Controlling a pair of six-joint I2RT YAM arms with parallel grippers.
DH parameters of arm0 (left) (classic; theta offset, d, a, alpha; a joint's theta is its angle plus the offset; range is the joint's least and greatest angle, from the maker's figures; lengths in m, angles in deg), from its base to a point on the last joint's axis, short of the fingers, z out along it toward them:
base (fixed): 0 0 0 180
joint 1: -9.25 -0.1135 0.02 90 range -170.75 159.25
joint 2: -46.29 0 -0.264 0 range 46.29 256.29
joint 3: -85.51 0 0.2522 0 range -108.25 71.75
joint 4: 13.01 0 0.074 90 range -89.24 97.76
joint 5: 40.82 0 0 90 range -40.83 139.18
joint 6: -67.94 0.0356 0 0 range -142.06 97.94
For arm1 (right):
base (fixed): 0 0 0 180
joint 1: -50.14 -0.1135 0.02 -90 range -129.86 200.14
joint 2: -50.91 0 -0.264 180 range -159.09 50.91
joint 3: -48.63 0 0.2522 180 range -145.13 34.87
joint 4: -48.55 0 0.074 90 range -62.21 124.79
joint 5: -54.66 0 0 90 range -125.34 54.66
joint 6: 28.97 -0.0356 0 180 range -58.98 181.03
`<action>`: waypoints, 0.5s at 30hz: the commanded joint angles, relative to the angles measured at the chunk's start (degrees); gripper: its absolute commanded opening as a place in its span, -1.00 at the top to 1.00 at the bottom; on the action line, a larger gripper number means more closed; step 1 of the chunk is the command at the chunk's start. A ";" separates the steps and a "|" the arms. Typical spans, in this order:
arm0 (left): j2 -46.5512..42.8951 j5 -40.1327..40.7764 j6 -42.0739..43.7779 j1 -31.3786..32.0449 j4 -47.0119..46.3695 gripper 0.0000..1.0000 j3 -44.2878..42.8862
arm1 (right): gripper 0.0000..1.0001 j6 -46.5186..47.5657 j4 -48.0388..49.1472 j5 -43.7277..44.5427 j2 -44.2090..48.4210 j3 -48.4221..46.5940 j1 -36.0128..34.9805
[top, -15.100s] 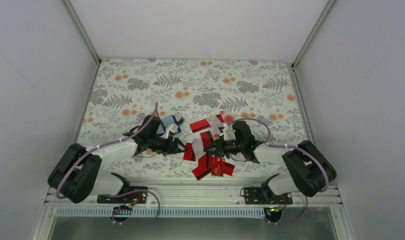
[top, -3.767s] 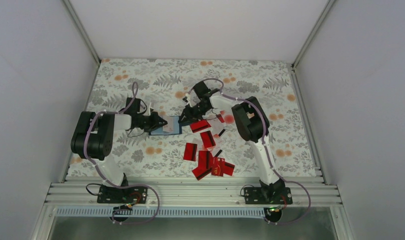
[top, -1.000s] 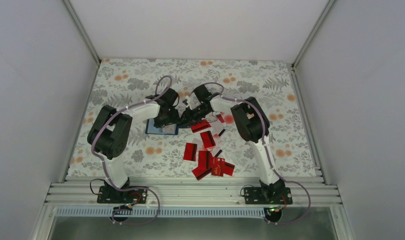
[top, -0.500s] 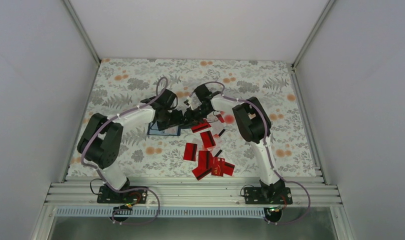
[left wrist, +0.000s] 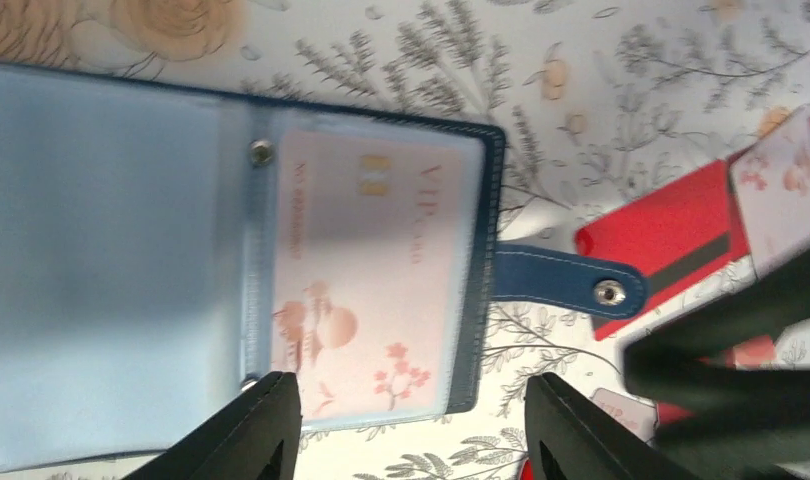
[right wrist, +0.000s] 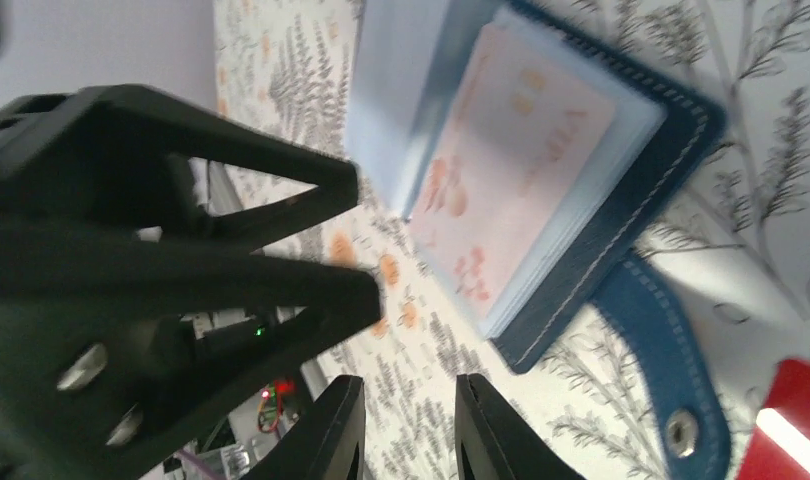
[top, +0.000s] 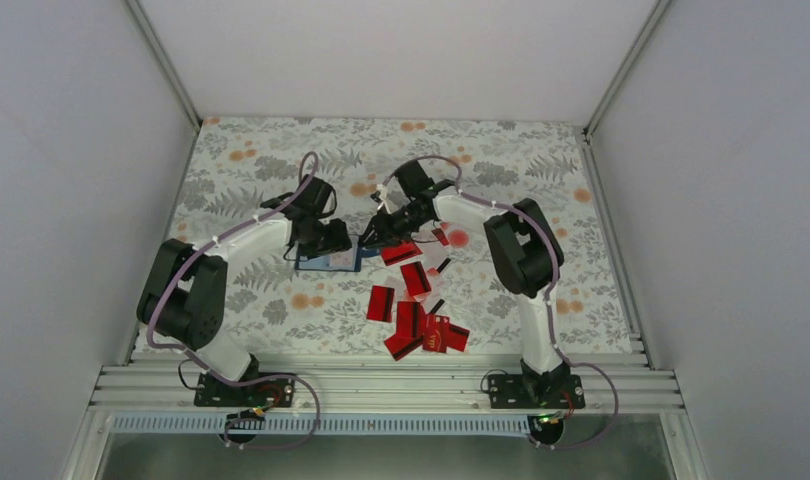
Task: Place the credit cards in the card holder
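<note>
The left gripper (left wrist: 411, 395) hovers over the card holder (top: 330, 261) with its jaws spread wide and nothing between them. They straddle the near edge of the right-hand leaf without visibly touching it.

The card holder lies unfolded on the flowered table (top: 521, 160), pale blue inside up. A pink-and-white card (left wrist: 366, 270) sits square in the clear sleeve of that leaf. The snap strap (left wrist: 566, 282) sticks out flat from the holder's right edge.

Just beside that edge, the right gripper (right wrist: 406, 392) shows only a narrow gap between its fingers, and no card is in it. Right of the holder, a red card with a dark stripe (left wrist: 671, 245) lies close to the strap's tip. The other credit cards (top: 421, 315) are scattered to the right of the holder and nearer the arms.

The step appears to be settling the card already in the holder. It is probably best for the left jaws to press down on the holder's bare left leaf, so the wallet cannot slide or fold. The right fingers can afterwards tip up a single card by a free edge, away from the overlaps. It should be fed level with the sleeve, clear of the strap. The sleeve's open side cannot be made out.
</note>
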 commanded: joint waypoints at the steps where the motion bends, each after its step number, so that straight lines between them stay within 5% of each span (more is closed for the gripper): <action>1: -0.95 2.35 5.27 -1.23 1.82 -0.02 1.72 | 0.51 -3.43 5.25 -4.30 3.51 3.57 -0.01; 7: 0.74 4.37 8.83 -3.26 2.28 0.51 0.85 | 0.43 -8.45 8.68 -5.93 0.74 3.63 -0.75; 15: 6.02 5.24 12.67 -3.82 1.71 0.81 -0.67 | 0.34 -11.09 8.37 -4.83 -3.66 0.99 -1.33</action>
